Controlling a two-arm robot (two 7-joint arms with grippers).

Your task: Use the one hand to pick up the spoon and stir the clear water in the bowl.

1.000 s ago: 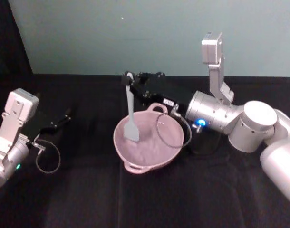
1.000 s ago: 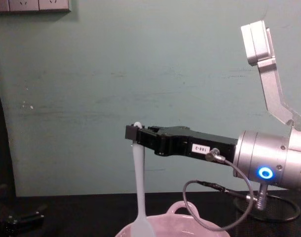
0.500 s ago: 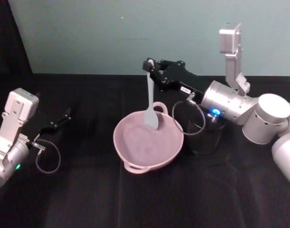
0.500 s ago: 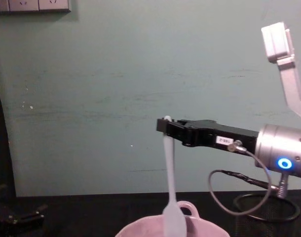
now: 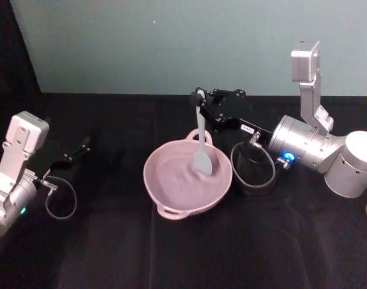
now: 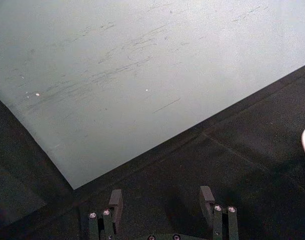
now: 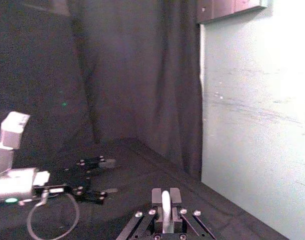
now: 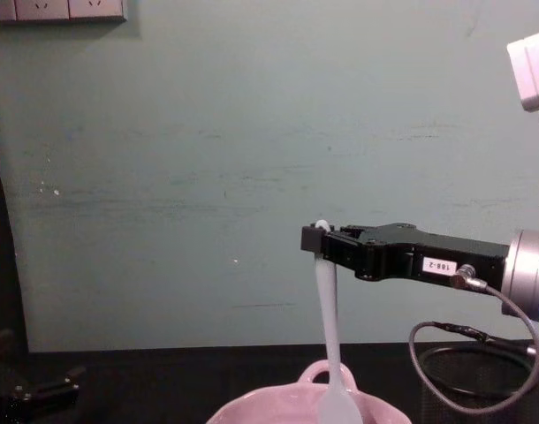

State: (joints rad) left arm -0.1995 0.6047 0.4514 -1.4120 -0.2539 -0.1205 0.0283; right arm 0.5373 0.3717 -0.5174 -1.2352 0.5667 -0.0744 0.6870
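The pale pink bowl (image 5: 156, 186) sits mid-table with its loop handle (image 5: 199, 136) on the far rim. Clear water (image 5: 180, 180) shows as faint ripples inside. My right gripper (image 5: 199, 100) reaches in from the right, above the bowl's far side, shut on the top of the white spoon (image 5: 201, 135). The spoon hangs upright with its blade (image 5: 203, 161) down in the bowl's right part. In the chest view the right gripper (image 8: 322, 239) holds the spoon (image 8: 330, 327) over the bowl (image 8: 269, 412). The right wrist view shows the handle (image 7: 165, 206) pinched between the fingers. My left gripper (image 5: 80, 149) rests open at the far left.
A black wire-mesh cup (image 5: 256, 174) stands just right of the bowl, under my right wrist. A grey cable loop (image 5: 254, 164) hangs from that wrist. A teal wall (image 5: 171, 42) backs the black table. In the left wrist view the left gripper (image 6: 161, 200) faces the teal wall.
My right gripper has carried the spoon from the bowl's left part to its right, sweeping the blade near the far rim on the way. The left arm has not moved.
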